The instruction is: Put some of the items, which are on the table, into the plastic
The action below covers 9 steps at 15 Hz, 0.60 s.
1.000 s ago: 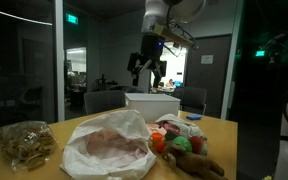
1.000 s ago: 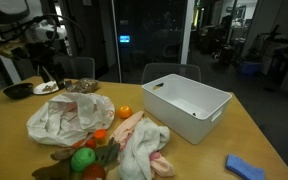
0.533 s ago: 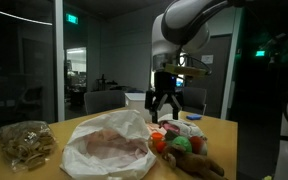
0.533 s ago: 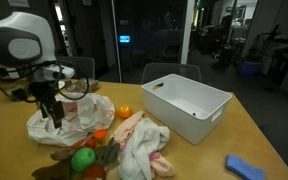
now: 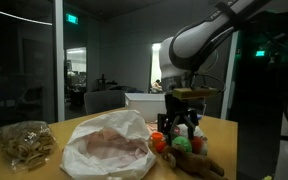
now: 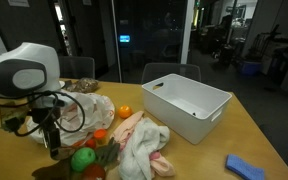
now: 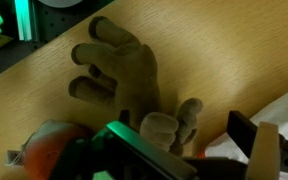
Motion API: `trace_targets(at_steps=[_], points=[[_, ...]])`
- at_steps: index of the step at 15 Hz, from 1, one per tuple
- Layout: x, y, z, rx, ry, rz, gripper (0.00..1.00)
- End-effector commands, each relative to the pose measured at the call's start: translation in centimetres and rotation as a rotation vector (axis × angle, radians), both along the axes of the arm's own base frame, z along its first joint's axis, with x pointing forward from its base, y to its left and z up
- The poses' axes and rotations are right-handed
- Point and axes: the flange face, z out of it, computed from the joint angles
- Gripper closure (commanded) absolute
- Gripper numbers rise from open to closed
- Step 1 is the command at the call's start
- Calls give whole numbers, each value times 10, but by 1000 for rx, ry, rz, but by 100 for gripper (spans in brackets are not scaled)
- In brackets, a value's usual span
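Your gripper [image 5: 181, 128] has dropped from high up to just over the toy pile [image 5: 184, 150], fingers [image 7: 249, 130] spread, and in the wrist view the brown plush [image 7: 124, 85] lies on the table [image 7: 234, 50] at upper centre, above the fingers, long axis slanting upper left to lower right.

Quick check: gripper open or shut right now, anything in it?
Gripper: open, fingers spread, holding nothing; it hangs above the brown plush toy.
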Motion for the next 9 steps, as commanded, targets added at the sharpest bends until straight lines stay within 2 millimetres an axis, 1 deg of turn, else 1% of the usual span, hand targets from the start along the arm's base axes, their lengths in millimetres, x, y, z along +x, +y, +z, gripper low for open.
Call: trace_targets(at_steps=[1, 3, 7, 9], points=[[5, 3, -13, -5, 6, -38, 0], [9, 3, -25, -21, 11, -54, 0], [9, -4, -55, -38, 86, -119, 0], [8, -11, -70, -74, 117, -144, 0]])
